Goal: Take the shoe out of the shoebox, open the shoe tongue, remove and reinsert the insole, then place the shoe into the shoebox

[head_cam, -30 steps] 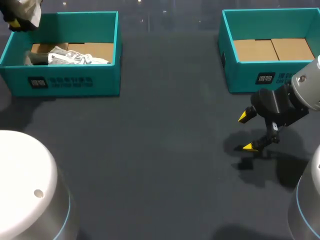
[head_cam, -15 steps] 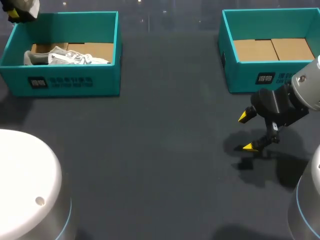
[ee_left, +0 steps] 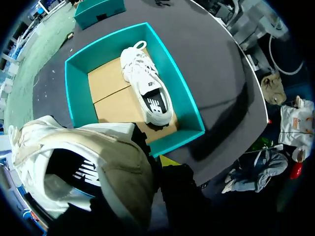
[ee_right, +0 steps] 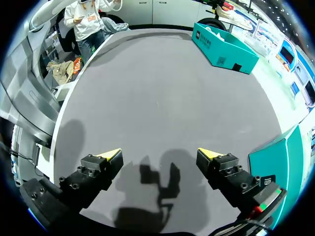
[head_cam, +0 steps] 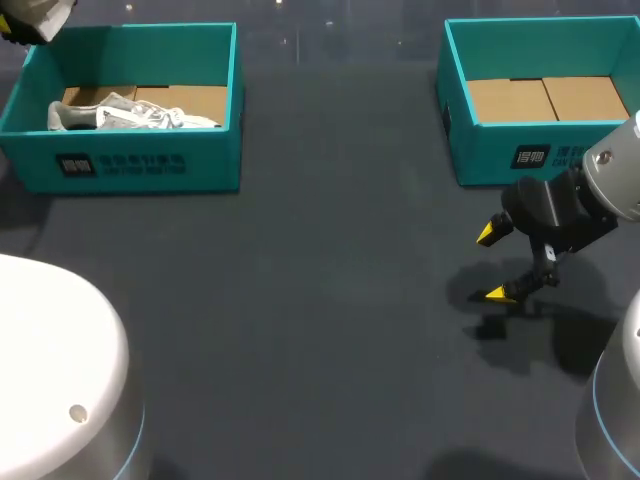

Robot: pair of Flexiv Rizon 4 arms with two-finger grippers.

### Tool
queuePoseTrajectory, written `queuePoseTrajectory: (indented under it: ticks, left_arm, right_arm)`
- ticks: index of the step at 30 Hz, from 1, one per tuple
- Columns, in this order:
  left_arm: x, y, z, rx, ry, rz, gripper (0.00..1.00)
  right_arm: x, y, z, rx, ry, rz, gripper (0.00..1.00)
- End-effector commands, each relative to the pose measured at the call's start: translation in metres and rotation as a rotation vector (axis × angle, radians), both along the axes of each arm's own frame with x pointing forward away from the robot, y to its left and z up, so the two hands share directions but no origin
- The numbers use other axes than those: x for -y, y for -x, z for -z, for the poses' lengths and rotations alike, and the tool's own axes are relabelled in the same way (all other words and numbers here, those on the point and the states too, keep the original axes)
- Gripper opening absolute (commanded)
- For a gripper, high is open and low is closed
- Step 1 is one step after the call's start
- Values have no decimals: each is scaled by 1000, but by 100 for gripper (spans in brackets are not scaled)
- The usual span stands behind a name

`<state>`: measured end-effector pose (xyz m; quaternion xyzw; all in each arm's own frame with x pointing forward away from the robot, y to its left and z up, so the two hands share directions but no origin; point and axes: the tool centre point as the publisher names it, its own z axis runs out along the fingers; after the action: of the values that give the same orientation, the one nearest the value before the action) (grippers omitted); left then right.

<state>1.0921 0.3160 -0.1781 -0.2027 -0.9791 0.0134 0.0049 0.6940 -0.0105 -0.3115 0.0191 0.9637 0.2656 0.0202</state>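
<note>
A white and beige shoe (ee_left: 83, 172) hangs high above the left teal shoebox (ee_left: 184, 98), with my left gripper (ee_left: 165, 164) shut on it; one yellow tip shows beside the shoe. In the head view only a corner of that gripper (head_cam: 20, 22) and the shoe shows, at the far left past the box (head_cam: 130, 165). A second white shoe (head_cam: 130, 113) (ee_left: 147, 88) lies inside this box on its cardboard floor. My right gripper (head_cam: 493, 265) (ee_right: 158, 154) stands open over bare table in front of the right teal box (head_cam: 455, 100), nothing between its fingers.
The right teal box holds only its cardboard floor (head_cam: 545, 98). Dark grey table (head_cam: 330, 300) spreads between the two boxes. My arms' white bases (head_cam: 50, 370) rise at the near left and near right corners.
My left gripper has carried the shoe further to the left, nearly out of the head view, uncovering the heel of the shoe in the box. The right arm has kept still.
</note>
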Motion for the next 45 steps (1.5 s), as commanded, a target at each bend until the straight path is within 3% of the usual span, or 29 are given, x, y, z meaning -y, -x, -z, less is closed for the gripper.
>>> queuePoseTrajectory:
  ticks: [1,5,10,13,14,24,32,42,45]
  left_arm:
    - [4,2,-3,48,-95,240,0]
    - [4,2,-3,48,-95,240,0]
    - [-7,-14,5,75,-73,641,0]
    - [-18,-27,10,70,-126,891,0]
    - [-20,-37,13,76,-193,832,0]
    - [-20,-37,13,76,-193,832,0]
    - [-12,-46,15,153,-235,1064,0]
    - [-13,-51,15,154,-242,1067,0]
    - [-5,-56,25,152,-247,1095,0]
  right_arm:
    - [0,1,0,2,2,1,100]
    - [0,1,0,2,2,1,100]
    - [0,1,0,2,2,1,100]
    - [0,1,0,2,2,1,100]
    - [0,1,0,2,2,1,100]
    - [0,1,0,2,2,1,100]
    - [0,1,0,2,2,1,100]
    - [0,1,0,2,2,1,100]
    - [0,1,0,2,2,1,100]
